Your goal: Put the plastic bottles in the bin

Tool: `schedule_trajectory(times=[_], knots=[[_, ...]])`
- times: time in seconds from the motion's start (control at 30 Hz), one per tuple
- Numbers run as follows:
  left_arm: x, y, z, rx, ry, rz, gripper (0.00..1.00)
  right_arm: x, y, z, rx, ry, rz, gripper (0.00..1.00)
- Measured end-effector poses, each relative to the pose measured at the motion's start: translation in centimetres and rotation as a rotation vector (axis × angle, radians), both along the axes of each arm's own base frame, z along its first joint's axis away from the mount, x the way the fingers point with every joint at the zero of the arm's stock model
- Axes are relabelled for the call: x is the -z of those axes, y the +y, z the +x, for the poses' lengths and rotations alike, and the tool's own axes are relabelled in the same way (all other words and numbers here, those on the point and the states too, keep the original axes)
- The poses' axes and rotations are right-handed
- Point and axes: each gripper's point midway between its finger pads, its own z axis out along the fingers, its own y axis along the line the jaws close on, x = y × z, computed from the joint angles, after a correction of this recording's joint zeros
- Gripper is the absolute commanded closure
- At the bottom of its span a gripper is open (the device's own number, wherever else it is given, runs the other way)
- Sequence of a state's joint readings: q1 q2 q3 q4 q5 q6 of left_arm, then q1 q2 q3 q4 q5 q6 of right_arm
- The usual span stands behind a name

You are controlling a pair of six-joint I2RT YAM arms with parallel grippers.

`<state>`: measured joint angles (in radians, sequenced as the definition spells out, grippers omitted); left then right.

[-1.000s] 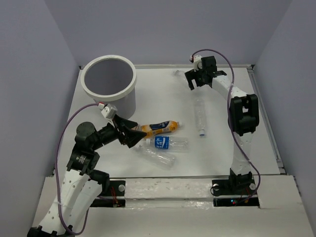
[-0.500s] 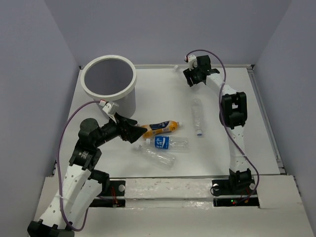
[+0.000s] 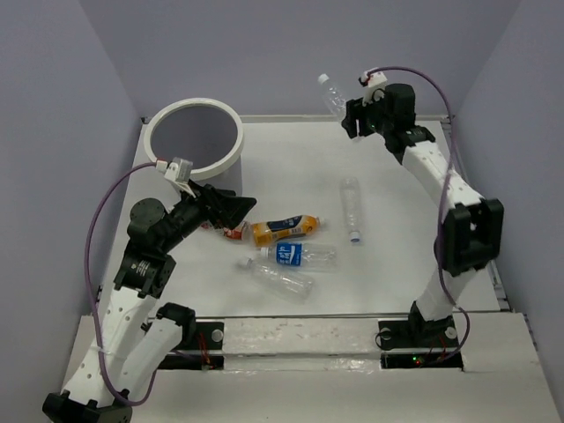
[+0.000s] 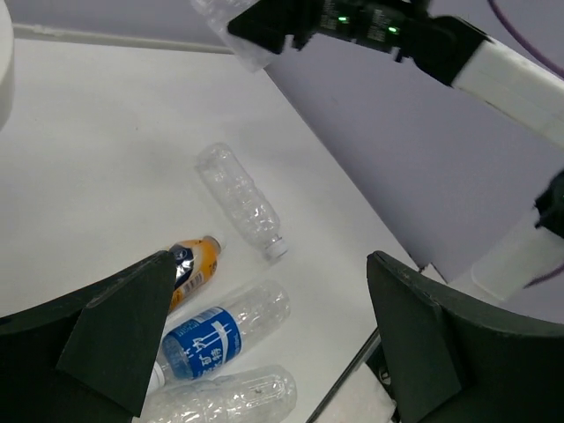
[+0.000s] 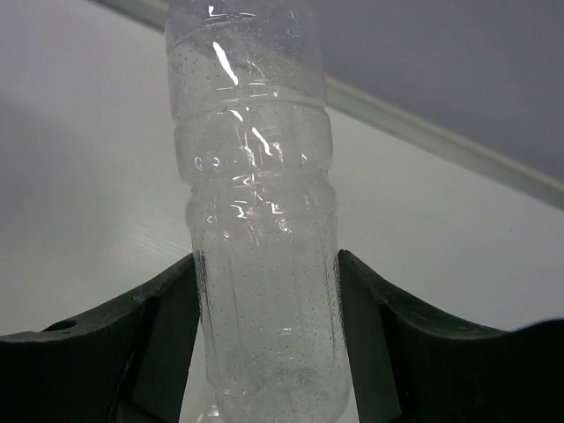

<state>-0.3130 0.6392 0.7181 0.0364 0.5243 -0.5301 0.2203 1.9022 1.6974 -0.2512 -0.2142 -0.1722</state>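
My right gripper (image 3: pixel 351 116) is shut on a clear plastic bottle (image 3: pixel 331 92) and holds it in the air above the table's far edge. In the right wrist view that bottle (image 5: pixel 263 220) stands upright, squeezed between both fingers (image 5: pixel 172 330). The white bin (image 3: pixel 239 139) stands at the back left. My left gripper (image 3: pixel 241 213) hangs open in front of the bin, left of the orange bottle (image 3: pixel 284 229). Below it lie a blue-labelled bottle (image 4: pixel 216 330) and a crushed clear one (image 4: pixel 229 397). Another clear bottle (image 3: pixel 352 207) lies mid-table. A small red-labelled bottle (image 3: pixel 231 233) peeks out under the left fingers.
Grey walls close in the white table on three sides. A raised strip (image 3: pixel 300 335) runs along the near edge between the two arm bases. The right arm's elbow (image 3: pixel 471 238) stands over the table's right side.
My right gripper has shut on the clear bottle at the table's far edge and lifted it off the surface. The left arm has drawn back and risen a little, still open.
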Motion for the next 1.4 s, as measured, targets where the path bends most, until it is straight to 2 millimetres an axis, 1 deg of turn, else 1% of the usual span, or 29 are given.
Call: schedule_trajectory(times=[0.07,0.1,0.13,0.17,0.2,0.23,0.27,0.3,0.33,0.4,0.43,0.5,0.53,0.6,0.67,0.7,0.73,0.83,0.97,1.0,1.07,1.1,1.13,1.17,1.2,1.23,1.3,1.37,1.4], knots=[[-2.0,0.2,0.4,-0.025,-0.023,-0.022,0.01,-6.3,0.9,-3.0,-0.026,-0.137,0.104,0.71],[-2.9,0.3,0.5,-0.032,-0.035,-0.031,0.01,-10.0,1.7,-5.8,-0.06,-0.212,0.168,0.71],[-3.6,0.3,0.6,-0.035,-0.042,-0.041,0.01,-12.7,2.8,-8.0,-0.099,-0.276,0.227,0.71],[-4.7,0.2,0.7,-0.035,-0.06,-0.057,0.01,-14.3,3.8,-10.1,-0.137,-0.312,0.278,0.71],[-5.3,0.1,0.7,-0.031,-0.069,-0.07,0.01,-16.9,5.5,-13.6,-0.208,-0.371,0.35,0.71],[-6.1,-0.1,0.7,-0.022,-0.078,-0.09,0.01,-17.3,6.2,-14.9,-0.238,-0.376,0.381,0.71],[-6.6,-0.3,0.6,-0.013,-0.084,-0.104,0.01,-17.7,7.6,-17.2,-0.299,-0.384,0.428,0.72],[-7.2,-0.6,0.5,0.002,-0.091,-0.123,0.01,-17.3,8.8,-19.8,-0.361,-0.367,0.479,0.72],[-7.5,-0.7,0.5,0.008,-0.094,-0.132,0.01,-16.7,9.4,-20.9,-0.386,-0.347,0.5,0.72],[-8.5,-1.3,0.1,0.034,-0.103,-0.167,0.01,-14.0,10.2,-22.6,-0.417,-0.259,0.54,0.72],[-8.8,-1.4,-0.1,0.041,-0.109,-0.177,0.01,-12.1,10.7,-23.6,-0.428,-0.193,0.558,0.72],[-9.3,-1.8,-0.2,0.049,-0.118,-0.191,0.01,-9.8,11.3,-25.0,-0.437,-0.109,0.582,0.72],[-9.6,-2.1,-0.3,0.055,-0.123,-0.196,0.01,-8.9,11.7,-26.1,-0.454,-0.068,0.598,0.72],[-9.8,-2.6,-0.1,0.061,-0.127,-0.202,0.01,-8.5,12.3,-28.0,-0.485,-0.026,0.626,0.72],[-9.7,-3.3,0.2,0.069,-0.121,-0.204,0.01,-9.5,13.3,-30.6,-0.547,-0.022,0.662,0.73],[-9.7,-3.3,0.4,0.06,-0.12,-0.204,0.01,-10.0,13.6,-31.5,-0.569,-0.024,0.675,0.74],[-9.3,-4.0,0.4,0.075,-0.106,-0.201,0.01,-10.7,14.1,-32.5,-0.601,-0.031,0.689,0.74],[-8.1,-5.2,1.2,0.071,-0.072,-0.18,0.01,-11.4,15.0,-33.9,-0.647,-0.034,0.713,0.74],[-6.7,-6.6,2.4,0.043,-0.034,-0.134,0.03,-10.4,16.1,-34.2,-0.653,0.01,0.709,0.74],[-6.6,-6.7,2.6,0.038,-0.031,-0.127,0.18,-10.0,16.4,-34.2,-0.656,0.021,0.705,0.74],[-7.0,-7.0,3.1,0.024,-0.039,-0.118,0.33,-9.7,16.6,-34.2,-0.652,0.03,0.702,0.71],[-7.4,-7.0,3.3,0.017,-0.049,-0.117,0.42,-9.7,16.6,-34.1,-0.649,0.031,0.703,0.66],[-7.6,-7.0,3.3,0.014,-0.054,-0.117,0.46,-9.7,16.6,-34.1,-0.647,0.028,0.704,0.41],[-7.8,-7.0,3.4,0.008,-0.061,-0.116,0.47,-9.9,16.6,-34.0,-0.644,0.022,0.707,0.23],[-7.8,-6.9,3.5,0.002,-0.066,-0.113,0.49,-10.0,16.5,-34.0,-0.642,0.014,0.709,0.08],[-7.9,-6.8,3.6,-0.007,-0.067,-0.11,0.57,-10.2,16.5,-33.9,-0.635,0.008,0.713,0.01],[-7.9,-6.4,3.9,-0.039,-0.063,-0.088,0.65,-10.0,16.3,-33.6,-0.618,0.003,0.701,0.0],[-8.2,-5.8,4.2,-0.073,-0.068,-0.072,0.68,-9.8,15.9,-33.3,-0.586,-0.007,0.686,0.0],[-9.0,-5.3,4.4,-0.1,-0.078,-0.063,0.69,-9.8,15.7,-33.1,-0.574,-0.014,0.68,0.0]])
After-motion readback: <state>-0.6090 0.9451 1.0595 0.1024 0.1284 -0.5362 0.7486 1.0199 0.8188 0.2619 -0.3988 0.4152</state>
